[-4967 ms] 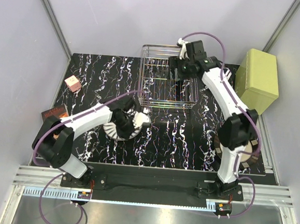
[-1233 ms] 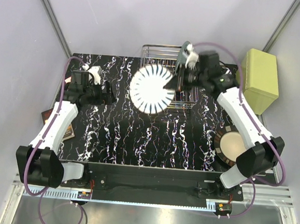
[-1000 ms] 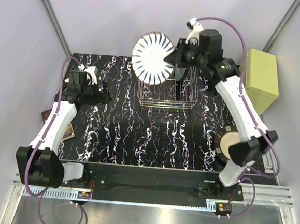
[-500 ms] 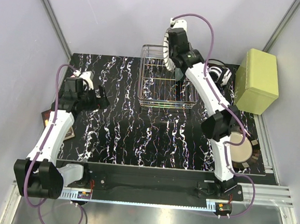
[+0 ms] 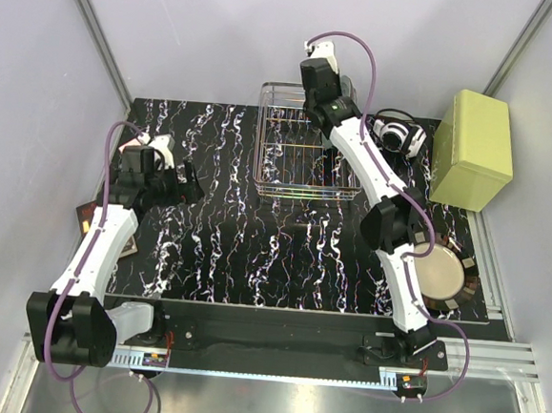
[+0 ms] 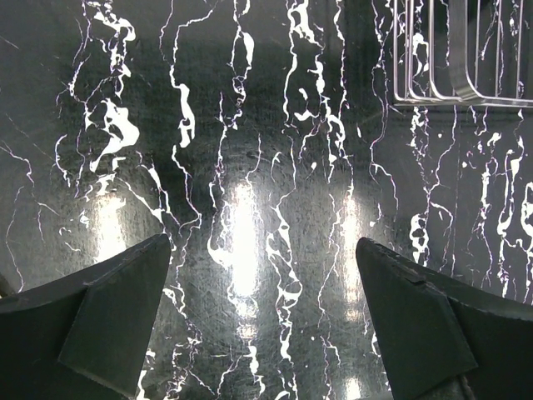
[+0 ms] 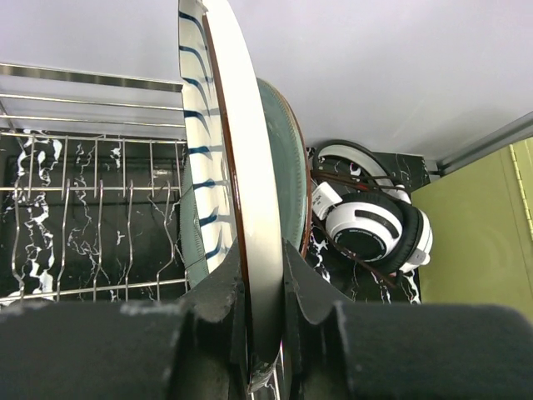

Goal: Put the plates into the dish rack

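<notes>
My right gripper (image 7: 265, 287) is shut on the rim of the white plate with dark radial stripes (image 7: 243, 167), which stands on edge over the dish rack (image 7: 83, 208). A pale green-blue plate (image 7: 287, 179) stands just behind it, close against its back. From above, the right gripper (image 5: 316, 97) hangs over the back right of the silver dish rack (image 5: 289, 160), hiding the held plate. A beige plate with a dark brown rim (image 5: 440, 274) lies flat at the table's right edge. My left gripper (image 5: 186, 182) is open and empty, well above the marble table (image 6: 250, 167).
White headphones (image 5: 397, 135) lie just right of the rack, also in the right wrist view as headphones (image 7: 375, 229). A yellow-green box (image 5: 474, 148) stands at the back right. A brown book (image 5: 94, 215) lies at the left edge. The rack's corner (image 6: 454, 58) shows ahead of the left gripper.
The right arm has taken the striped plate from the left gripper, turned it on edge and brought it over the back right of the rack. The left arm has moved up and to the left.
</notes>
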